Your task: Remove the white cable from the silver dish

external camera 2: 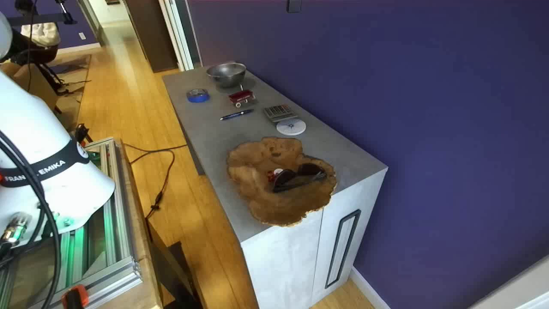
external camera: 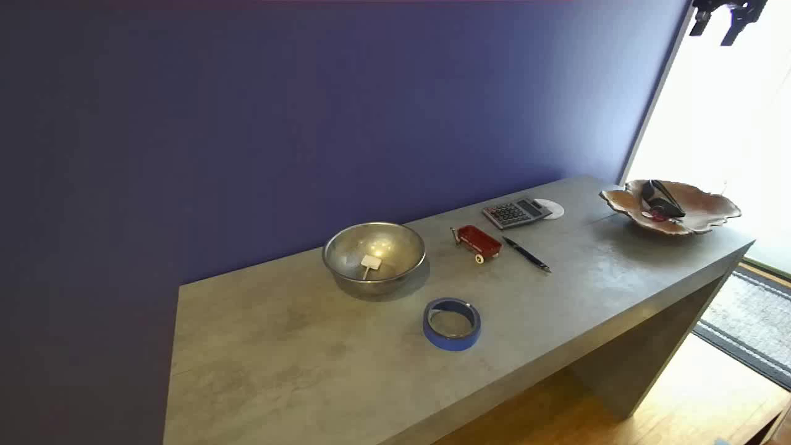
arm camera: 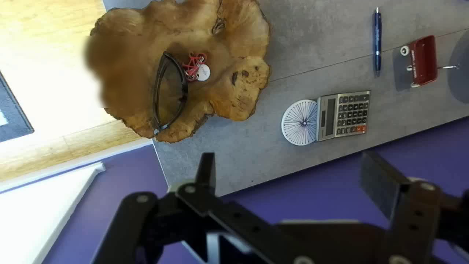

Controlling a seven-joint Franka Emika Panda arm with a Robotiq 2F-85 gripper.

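Observation:
The silver dish (external camera: 346, 247) is a round shiny metal bowl near the wall on the grey counter; it also shows at the far end in an exterior view (external camera 2: 226, 77). The white cable (external camera: 371, 262) lies inside it, showing a small white block end and a short thin stem. The dish's wall hides the cable in an exterior view, and the wrist view shows neither. My gripper (arm camera: 288, 161) is open and empty, its fingers wide apart. In an exterior view the gripper (external camera: 712, 38) hangs high at the top right, far from the dish.
Near the dish are a blue tape ring (external camera: 452, 340), a red toy wagon (external camera: 479, 241) and a pen (external camera: 526, 254). Farther along are a calculator (external camera: 516, 213), a white disc (external camera 2: 291, 127) and a wavy-edged wooden plate (external camera 2: 248, 171) holding dark glasses (external camera 2: 299, 177). A purple wall (external camera: 278, 123) borders the counter.

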